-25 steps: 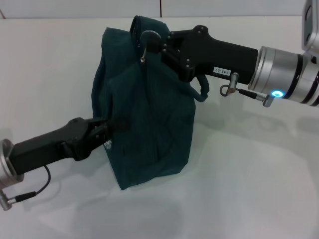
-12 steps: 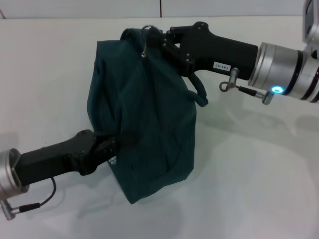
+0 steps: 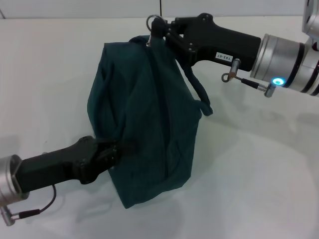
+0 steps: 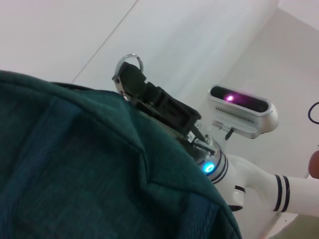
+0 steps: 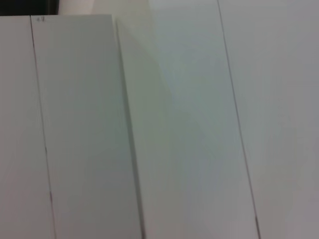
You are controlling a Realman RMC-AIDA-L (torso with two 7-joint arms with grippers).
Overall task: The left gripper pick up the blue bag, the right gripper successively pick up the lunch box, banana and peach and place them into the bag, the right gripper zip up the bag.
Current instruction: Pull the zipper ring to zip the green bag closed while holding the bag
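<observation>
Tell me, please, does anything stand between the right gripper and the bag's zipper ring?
Nothing visible does: the right gripper already sits at the metal zipper ring atop the dark teal fabric bag, which the left gripper holds.

I see the blue bag as plain dark teal, no pattern, on a white table. Both arms read black with silver segments; the right one shows a glowing blue ring light. The zipper ring is silver.
</observation>
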